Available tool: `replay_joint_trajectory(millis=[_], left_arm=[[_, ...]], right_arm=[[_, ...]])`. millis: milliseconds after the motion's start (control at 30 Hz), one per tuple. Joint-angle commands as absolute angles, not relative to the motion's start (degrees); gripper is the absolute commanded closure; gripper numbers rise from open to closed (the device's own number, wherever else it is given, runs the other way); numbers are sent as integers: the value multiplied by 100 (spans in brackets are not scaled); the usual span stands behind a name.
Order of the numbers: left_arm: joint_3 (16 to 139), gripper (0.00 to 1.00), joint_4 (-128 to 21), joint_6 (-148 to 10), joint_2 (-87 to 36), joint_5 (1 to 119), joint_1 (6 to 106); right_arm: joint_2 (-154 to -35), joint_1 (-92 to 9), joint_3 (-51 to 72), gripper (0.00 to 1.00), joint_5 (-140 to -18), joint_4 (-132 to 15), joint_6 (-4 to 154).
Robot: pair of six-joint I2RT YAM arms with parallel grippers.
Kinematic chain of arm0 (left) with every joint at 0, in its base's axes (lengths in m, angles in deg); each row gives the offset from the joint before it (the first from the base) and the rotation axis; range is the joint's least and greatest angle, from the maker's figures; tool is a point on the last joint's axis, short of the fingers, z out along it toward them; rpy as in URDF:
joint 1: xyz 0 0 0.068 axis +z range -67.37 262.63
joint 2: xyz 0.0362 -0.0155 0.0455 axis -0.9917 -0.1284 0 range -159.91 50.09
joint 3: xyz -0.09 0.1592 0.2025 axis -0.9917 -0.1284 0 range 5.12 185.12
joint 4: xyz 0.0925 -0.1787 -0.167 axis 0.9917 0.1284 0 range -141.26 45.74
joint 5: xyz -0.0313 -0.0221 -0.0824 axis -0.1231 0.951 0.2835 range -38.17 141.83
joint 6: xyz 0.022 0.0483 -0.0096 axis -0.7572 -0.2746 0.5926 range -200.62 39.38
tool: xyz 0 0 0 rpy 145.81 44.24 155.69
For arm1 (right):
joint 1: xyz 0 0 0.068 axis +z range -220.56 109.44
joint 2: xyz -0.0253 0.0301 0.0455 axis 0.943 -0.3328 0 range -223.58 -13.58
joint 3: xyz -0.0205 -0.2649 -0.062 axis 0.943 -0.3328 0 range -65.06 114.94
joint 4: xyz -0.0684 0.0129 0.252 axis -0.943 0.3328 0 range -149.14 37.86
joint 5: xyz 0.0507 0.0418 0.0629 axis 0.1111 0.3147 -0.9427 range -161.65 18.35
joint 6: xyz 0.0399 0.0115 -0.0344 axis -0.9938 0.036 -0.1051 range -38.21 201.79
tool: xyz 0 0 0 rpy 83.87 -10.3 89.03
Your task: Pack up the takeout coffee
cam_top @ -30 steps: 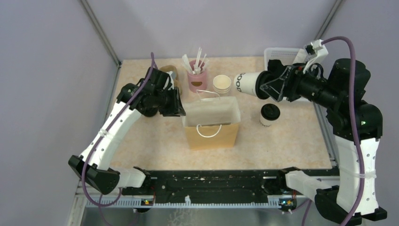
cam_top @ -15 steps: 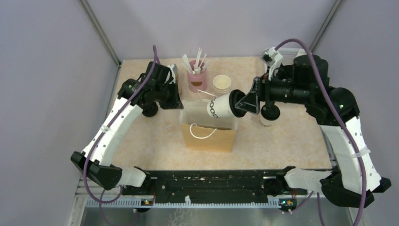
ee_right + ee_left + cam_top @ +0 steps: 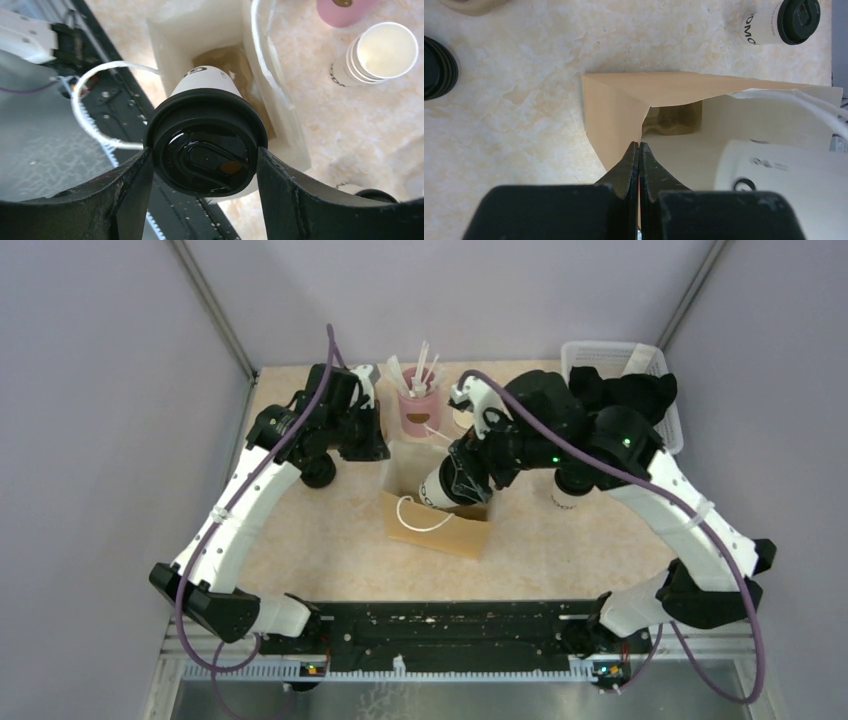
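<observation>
The brown paper bag [image 3: 445, 530] stands open at the table's middle. My left gripper [image 3: 385, 453] is shut on the bag's left rim, as the left wrist view [image 3: 639, 145] shows on the bag's edge [image 3: 614, 110]. My right gripper [image 3: 462, 475] is shut on a white coffee cup [image 3: 437, 490] by its black lid [image 3: 205, 150]. The cup is tilted, its bottom inside the bag's mouth [image 3: 220, 55], and its side shows in the left wrist view [image 3: 784, 175]. The second lidded cup [image 3: 781, 20] stands right of the bag, partly hidden by my right arm [image 3: 565, 495].
A pink cup of stirrers [image 3: 420, 405] stands behind the bag. A stack of lidless white cups [image 3: 380, 55] is beside it. A white basket [image 3: 615, 355] sits at the back right. A stack of black lids [image 3: 436, 67] lies left of the bag.
My right gripper has swung left and down with the cup, from beside the bag to the bag's mouth, the cup's bottom now inside. My left gripper stays on the rim; the bag has skewed slightly.
</observation>
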State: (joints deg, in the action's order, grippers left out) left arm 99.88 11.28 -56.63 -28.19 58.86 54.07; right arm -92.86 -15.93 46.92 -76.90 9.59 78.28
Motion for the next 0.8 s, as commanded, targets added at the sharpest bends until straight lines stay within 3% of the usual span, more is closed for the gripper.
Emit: replay_joint_trajectory(millis=[0, 167, 567, 767], left_arm=[[9963, 100, 506, -6122, -2586, 5890, 5398], [9734, 100, 11, -6409, -2408, 6032, 5398], [8222, 100, -1665, -6873, -1511, 6374, 5401], [7349, 100, -2444, -6983, -936, 6373, 5402]], right_arm=[[-9611, -1414, 5018, 56, -6776, 974, 8343], [-9759, -1334, 5077, 59, -6924, 842, 8518], [-9655, -1080, 3497, 61, -6895, -91, 9616], [-10025, -1077, 3599, 60, -6777, -92, 9921]])
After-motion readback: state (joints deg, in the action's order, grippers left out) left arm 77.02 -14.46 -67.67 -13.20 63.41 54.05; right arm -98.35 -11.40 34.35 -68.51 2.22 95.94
